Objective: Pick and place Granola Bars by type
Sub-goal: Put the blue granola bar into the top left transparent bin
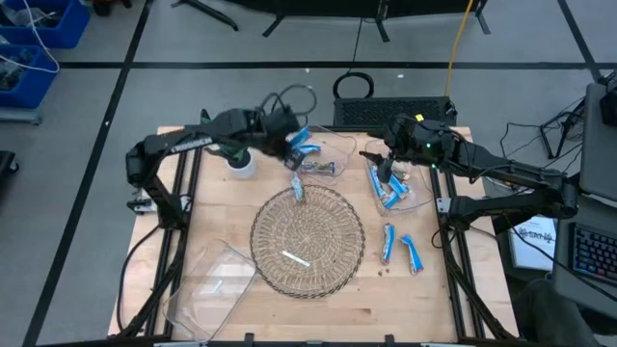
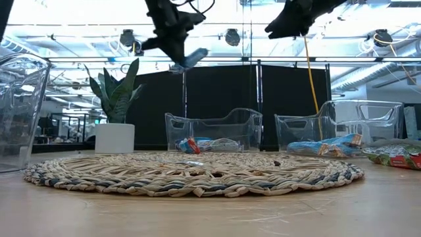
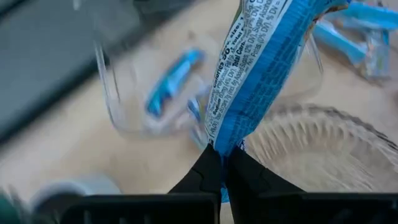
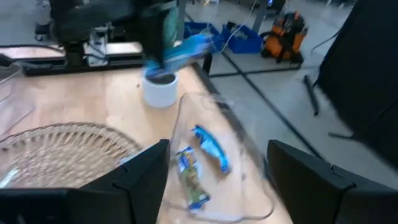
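My left gripper (image 1: 294, 146) is shut on a bright blue granola bar (image 3: 261, 68), high above the table's far middle; it also shows in the low view (image 2: 187, 58). Below it stands a clear bin (image 1: 323, 162) holding a few bars (image 4: 205, 149). My right gripper (image 4: 217, 180) is open and empty, high over the table's far right (image 1: 383, 172), above a second clear bin with several blue bars (image 1: 390, 190). Two blue bars (image 1: 388, 241) (image 1: 413, 253) lie on the table at the right. One bar (image 1: 297, 189) lies at the woven mat's far edge. My left gripper pinches one end of the blue bar's wrapper (image 3: 225, 149) between its two fingertips. The rest of the bar sticks out past the fingers, along their line. The bar is lifted clear, high over the clear bin and the mat's far edge.
A round woven mat (image 1: 308, 236) fills the table's middle, with a thin white stick (image 1: 294, 257) on it. A white pot with a plant (image 1: 239, 161) stands far left. A large clear container (image 1: 207, 280) lies near left. A red-and-green packet (image 2: 395, 157) lies at the right.
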Available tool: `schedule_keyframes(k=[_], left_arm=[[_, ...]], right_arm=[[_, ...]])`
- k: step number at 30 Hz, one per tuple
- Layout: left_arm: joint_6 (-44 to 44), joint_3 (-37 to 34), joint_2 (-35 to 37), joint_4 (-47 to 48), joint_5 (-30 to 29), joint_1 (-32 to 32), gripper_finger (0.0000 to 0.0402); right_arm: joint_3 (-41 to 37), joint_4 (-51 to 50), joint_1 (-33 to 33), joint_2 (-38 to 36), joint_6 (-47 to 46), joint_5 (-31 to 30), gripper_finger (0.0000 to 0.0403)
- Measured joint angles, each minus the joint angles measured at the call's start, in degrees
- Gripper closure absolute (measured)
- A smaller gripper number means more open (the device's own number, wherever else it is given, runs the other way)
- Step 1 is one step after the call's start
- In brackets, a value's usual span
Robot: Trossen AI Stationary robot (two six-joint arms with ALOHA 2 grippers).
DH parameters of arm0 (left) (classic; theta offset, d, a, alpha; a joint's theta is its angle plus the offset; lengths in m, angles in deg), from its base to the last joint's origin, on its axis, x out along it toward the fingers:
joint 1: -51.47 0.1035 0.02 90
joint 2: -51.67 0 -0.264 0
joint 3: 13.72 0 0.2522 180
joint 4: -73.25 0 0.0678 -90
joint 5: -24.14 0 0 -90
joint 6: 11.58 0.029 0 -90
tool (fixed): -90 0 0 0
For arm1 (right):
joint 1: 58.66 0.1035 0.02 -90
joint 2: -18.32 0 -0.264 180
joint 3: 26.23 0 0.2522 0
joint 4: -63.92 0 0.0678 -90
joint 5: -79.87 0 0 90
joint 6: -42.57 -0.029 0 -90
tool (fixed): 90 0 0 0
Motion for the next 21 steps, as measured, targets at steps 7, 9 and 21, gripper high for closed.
schedule_keyframes(k=[7, 9, 21], left_arm=[[16.73, 3.87, -9.07, -5.72, 4.77, 4.99, 0.0392], [20.17, 3.87, -11.72, -7.02, 6.0, 5.61, 0.0392], [33.82, 3.87, -23.31, -12.39, 10.07, 7.59, 0.0392]], right_arm=[[-0.02, -10.53, 4.8, -0.88, -7.57, -4.76, 0.014], [0.0, -13.37, 7.39, -0.88, -10.72, -7.68, 0.014], [0.0, -19.84, 27.37, 2.84, -31.95, -15.1, 0.014]])
